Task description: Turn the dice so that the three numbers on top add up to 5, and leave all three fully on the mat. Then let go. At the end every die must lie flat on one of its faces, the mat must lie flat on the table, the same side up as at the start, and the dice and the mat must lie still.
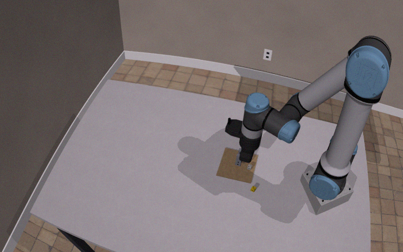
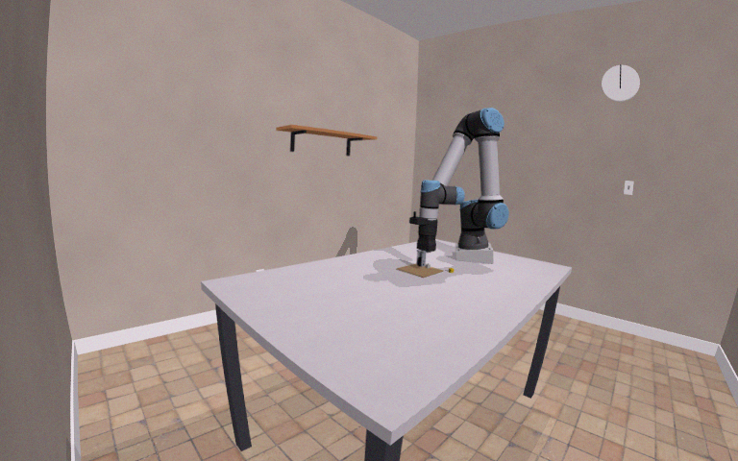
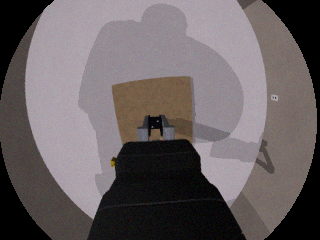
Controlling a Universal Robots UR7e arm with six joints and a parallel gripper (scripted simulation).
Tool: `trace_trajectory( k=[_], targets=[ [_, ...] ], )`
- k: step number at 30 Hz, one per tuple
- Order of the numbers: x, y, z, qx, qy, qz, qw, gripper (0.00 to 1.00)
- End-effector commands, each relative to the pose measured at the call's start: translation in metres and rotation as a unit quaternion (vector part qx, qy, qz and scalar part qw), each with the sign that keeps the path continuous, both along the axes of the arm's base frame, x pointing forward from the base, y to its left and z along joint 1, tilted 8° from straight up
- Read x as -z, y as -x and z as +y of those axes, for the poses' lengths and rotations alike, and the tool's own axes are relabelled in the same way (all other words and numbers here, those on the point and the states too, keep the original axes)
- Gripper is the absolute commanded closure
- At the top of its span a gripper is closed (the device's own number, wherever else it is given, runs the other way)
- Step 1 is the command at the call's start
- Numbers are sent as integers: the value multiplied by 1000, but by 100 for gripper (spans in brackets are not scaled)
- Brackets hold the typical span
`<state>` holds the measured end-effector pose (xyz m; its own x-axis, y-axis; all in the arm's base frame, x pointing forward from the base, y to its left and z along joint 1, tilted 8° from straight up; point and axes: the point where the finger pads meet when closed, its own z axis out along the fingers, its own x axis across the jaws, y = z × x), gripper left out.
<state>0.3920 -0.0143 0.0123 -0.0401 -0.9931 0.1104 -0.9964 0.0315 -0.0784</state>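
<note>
- Gripper (image 1: 239, 163) low over the mat (image 1: 229, 171), fingers narrowly parted, no die seen between them.
- White die (image 1: 249, 167) on mat.
- Yellow die (image 1: 253, 188) on table (image 1: 119, 175), just off mat.

No text, label, brand or number can be read in any view. The pips on the small white die (image 1: 249, 167) and the small yellow die (image 1: 253, 188) are too tiny to count.

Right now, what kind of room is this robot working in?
Probably a plain indoor room used as a test space, not a factory floor: beige walls with a round white wall clock, an empty wooden wall shelf, terracotta floor tiles, and one white table carrying the arm.
</note>
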Motion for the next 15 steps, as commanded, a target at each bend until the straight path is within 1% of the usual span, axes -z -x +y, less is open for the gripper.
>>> trace_trajectory(
  k=[1, 15],
  targets=[
    [7, -2, -1, 0, 1, -1, 1000, 66],
    [9, -2, -1, 0, 1, -1, 1000, 66]
  ],
)
